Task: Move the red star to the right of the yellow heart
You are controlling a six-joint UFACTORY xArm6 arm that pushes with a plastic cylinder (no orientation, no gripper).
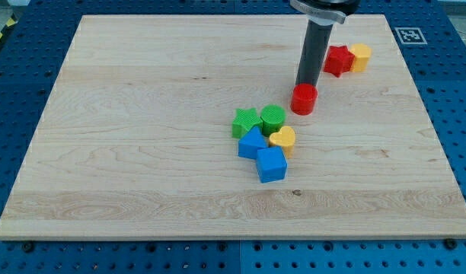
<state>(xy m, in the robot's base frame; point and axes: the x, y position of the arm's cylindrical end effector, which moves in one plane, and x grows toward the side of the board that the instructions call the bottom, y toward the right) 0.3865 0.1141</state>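
The red star (338, 60) lies near the view's top right, touching a yellow block (360, 57) on its right. The yellow heart (282, 138) sits in a cluster near the board's middle, well below and to the left of the star. My tip (304, 84) stands at the top edge of a red round block (304, 100), seemingly touching it. The tip is to the lower left of the red star and apart from it, and above and to the right of the heart.
Around the heart are a green star (246, 122), a green round block (272, 119), a blue block (253, 142) and a blue cube (271, 164). The wooden board (142, 114) lies on a blue perforated table.
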